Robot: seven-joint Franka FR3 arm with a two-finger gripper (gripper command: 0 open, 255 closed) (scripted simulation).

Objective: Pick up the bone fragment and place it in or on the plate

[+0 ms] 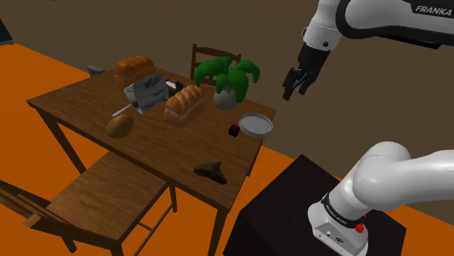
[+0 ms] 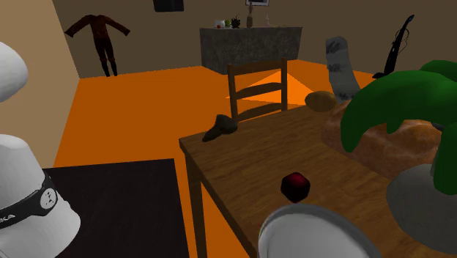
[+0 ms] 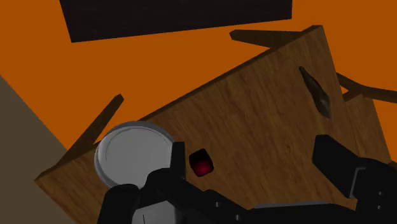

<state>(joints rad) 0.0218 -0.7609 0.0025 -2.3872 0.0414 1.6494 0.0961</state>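
The bone fragment (image 1: 211,171) is a dark, pointed piece lying near the table's front edge; it also shows in the second exterior view as the bone fragment (image 2: 220,127) and in the wrist view as the bone fragment (image 3: 316,92). The grey round plate (image 1: 256,125) sits at the table's corner, seen as well as the plate (image 2: 311,231) and the plate (image 3: 133,156). My gripper (image 1: 295,86) hangs in the air well above and beyond the plate. In the wrist view the gripper (image 3: 257,162) is open, its fingers apart with nothing held.
A small dark red cube (image 1: 234,131) lies beside the plate. A potted plant (image 1: 227,81), two bread loaves (image 1: 185,105), a potato (image 1: 120,125) and a grey printed bag crowd the table's far half. Chairs (image 1: 109,193) stand around it.
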